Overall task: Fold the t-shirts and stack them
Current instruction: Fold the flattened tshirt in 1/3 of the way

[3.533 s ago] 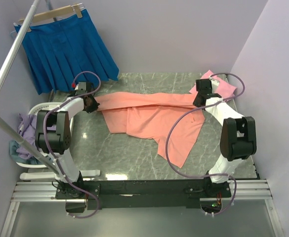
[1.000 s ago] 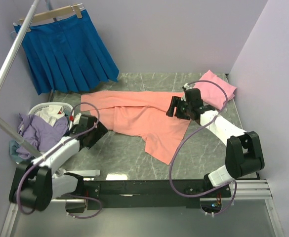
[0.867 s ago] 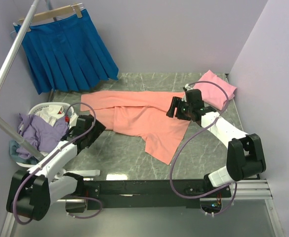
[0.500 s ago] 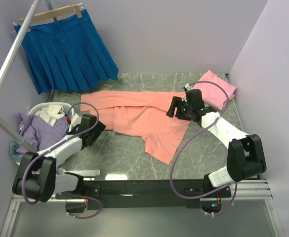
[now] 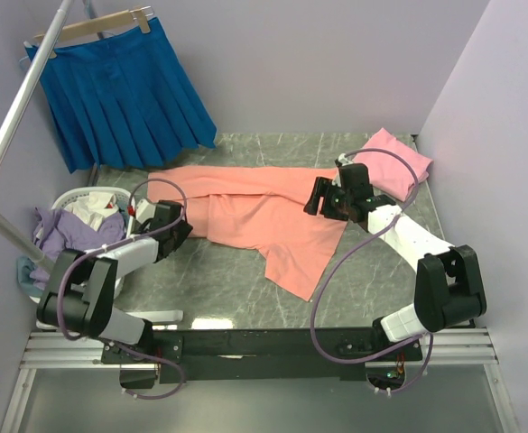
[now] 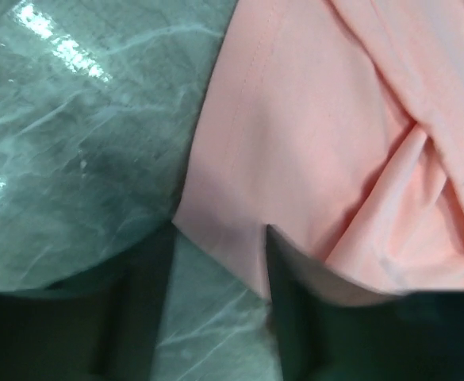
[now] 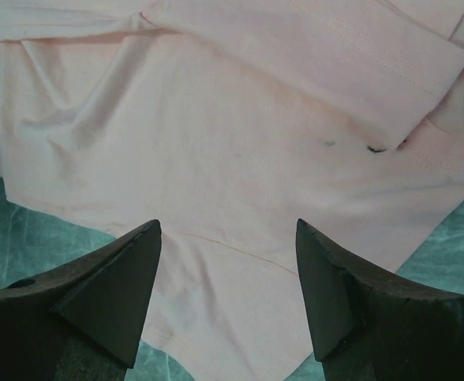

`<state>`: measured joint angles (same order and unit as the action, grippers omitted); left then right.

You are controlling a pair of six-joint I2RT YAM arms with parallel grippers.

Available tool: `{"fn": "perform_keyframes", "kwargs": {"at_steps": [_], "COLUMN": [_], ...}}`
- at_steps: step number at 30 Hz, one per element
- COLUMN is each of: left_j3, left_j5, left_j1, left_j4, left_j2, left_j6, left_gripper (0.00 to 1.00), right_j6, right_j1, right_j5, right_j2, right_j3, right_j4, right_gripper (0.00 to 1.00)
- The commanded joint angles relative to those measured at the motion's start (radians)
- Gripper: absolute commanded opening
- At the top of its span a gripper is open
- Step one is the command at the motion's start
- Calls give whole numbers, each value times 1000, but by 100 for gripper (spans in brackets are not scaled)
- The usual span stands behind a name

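Left fingers (image 6: 303, 317), blurred, apart astride corner of salmon t-shirt (image 6: 319, 143); right fingers (image 7: 105, 286) spread above it.

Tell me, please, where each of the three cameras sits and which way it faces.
Top external: above and behind the arm bases, looking down at the table; both arms, left gripper and right gripper show.
Left wrist: on the left arm, looking down past its open fingers at a corner of the salmon t-shirt.
Right wrist: on the right arm, looking down between its open fingers at the shirt's body.
Shared: all three see the salmon t-shirt; only the top view shows the pink t-shirt.
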<state>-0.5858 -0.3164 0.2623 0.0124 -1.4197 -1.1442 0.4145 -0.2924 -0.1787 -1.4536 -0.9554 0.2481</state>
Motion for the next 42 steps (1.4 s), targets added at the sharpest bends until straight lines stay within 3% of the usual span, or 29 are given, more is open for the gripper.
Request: {"fn": "perform_keyframes", "kwargs": {"at_steps": [1, 4, 7, 13, 19, 27, 32, 35, 42], "left_j3": [-26, -45, -43, -60, -108, -126, -138, -140, -281], "left_j5": [7, 5, 5, 51, 109, 123, 122, 198, 108], "left_j1": [2, 2, 2, 2, 0, -24, -123, -144, -195], "left_j4": [-35, -23, -15, 101, 300, 515, 656, 647, 805], "left_j2": [-70, -94, -71, 48, 179, 280, 280, 312, 249], "left_j6": [18, 32, 50, 118, 187, 222, 250, 255, 282], "left_gripper": [28, 6, 1, 1, 1, 6, 8, 11, 16], "right_j6": [-5, -11, -10, -20, 0, 29, 38, 33, 37], "right_j1": [-7, -13, -14, -14, -13, 9, 15, 15, 12], "right_j5": [-71, -151, -176, -119, 19, 110, 88, 82, 84], "right_j2": [16, -1, -49, -273, -448, -462, -427, -416, -364], "right_j3": [13, 52, 90, -26, -206, -140, -92, -79, -39], "right_j4": [-6, 0, -24, -55, 77, 76, 48, 49, 54], "right_gripper": [75, 74, 74, 73, 73, 77, 77, 76, 75]}}
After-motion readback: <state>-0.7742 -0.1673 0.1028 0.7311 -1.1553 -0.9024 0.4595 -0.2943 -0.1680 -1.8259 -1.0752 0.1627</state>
